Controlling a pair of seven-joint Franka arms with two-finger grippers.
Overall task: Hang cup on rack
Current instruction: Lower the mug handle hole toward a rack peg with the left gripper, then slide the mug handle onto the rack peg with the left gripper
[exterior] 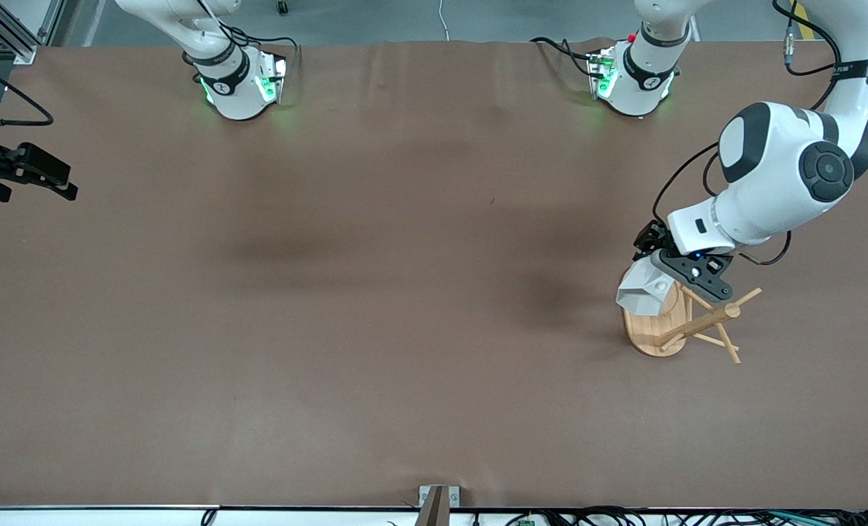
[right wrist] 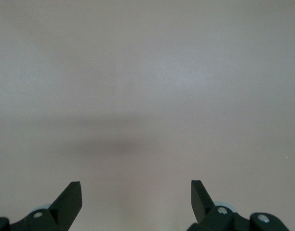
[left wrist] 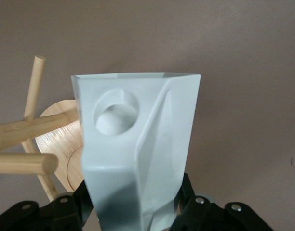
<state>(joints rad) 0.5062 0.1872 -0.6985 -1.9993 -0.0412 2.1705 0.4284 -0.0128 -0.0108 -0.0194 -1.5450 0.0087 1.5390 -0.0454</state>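
Clamped in the left gripper (exterior: 664, 272), fingers (left wrist: 65, 209) pressed against its narrow end: the cup (exterior: 644, 289), white, matte and faceted, held in the air over the rack (exterior: 686, 325) and tipped on its side. Facing the left wrist camera, a round hole (left wrist: 116, 112) in one flat face of the cup (left wrist: 138, 144), with a pale curved inner surface showing through. Just beside the cup in that view, two bamboo pegs (left wrist: 20, 163) and a slanted thin dowel (left wrist: 34, 86) of the rack (left wrist: 56, 139), the oval base lying partly under the cup; whether cup and peg touch, cannot tell. Standing on the brown table (exterior: 375, 307) toward the left arm's end, the rack, central post leaning toward the front camera in that view, pegs angled outward. Out at the right arm's end of the table, waiting, the right gripper (exterior: 28, 175), dark, above the cloth. Spread wide and holding nothing, the right fingertips (right wrist: 70, 197), only bare cloth (right wrist: 147, 96) between. No readable brand, label or writing on cup or rack; on the arm bases, only small marks too small to read, plus green lights (exterior: 262, 86).
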